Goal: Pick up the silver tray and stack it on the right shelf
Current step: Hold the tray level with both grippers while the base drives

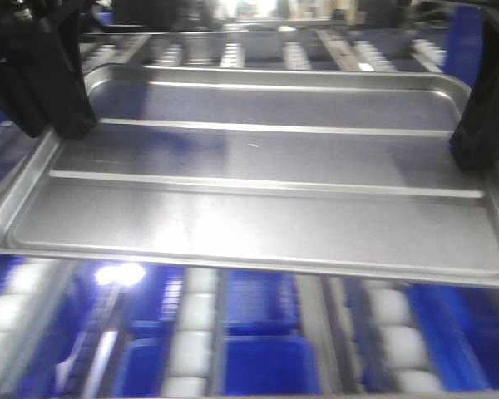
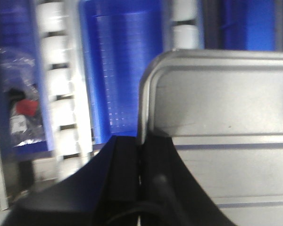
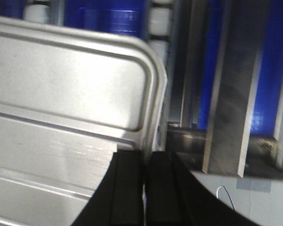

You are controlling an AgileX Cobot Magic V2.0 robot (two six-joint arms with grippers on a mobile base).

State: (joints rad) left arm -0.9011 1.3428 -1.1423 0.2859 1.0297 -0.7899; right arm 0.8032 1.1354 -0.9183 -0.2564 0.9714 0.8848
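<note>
The silver tray (image 1: 249, 199), shiny with two raised lengthwise ridges, hangs in the air across the front view, held at both short ends. My left gripper (image 1: 62, 125) is shut on its left rim; in the left wrist view (image 2: 141, 146) both black fingers pinch the rim beside the tray's rounded corner (image 2: 153, 70). My right gripper (image 1: 474, 154) is shut on the right rim; the right wrist view (image 3: 145, 157) shows the rim (image 3: 155, 103) clamped between its fingers. White roller rails (image 1: 200, 324) of the rack lie below the tray. The shelf's front crossbar is in view beside the tray.
Blue bins (image 1: 270, 366) sit under the roller rails. More white rollers (image 1: 295, 54) run behind the tray. A steel upright (image 3: 231, 94) stands close to the tray's right end. A plastic bag with a red item (image 2: 26, 113) lies left of a roller rail (image 2: 61, 94).
</note>
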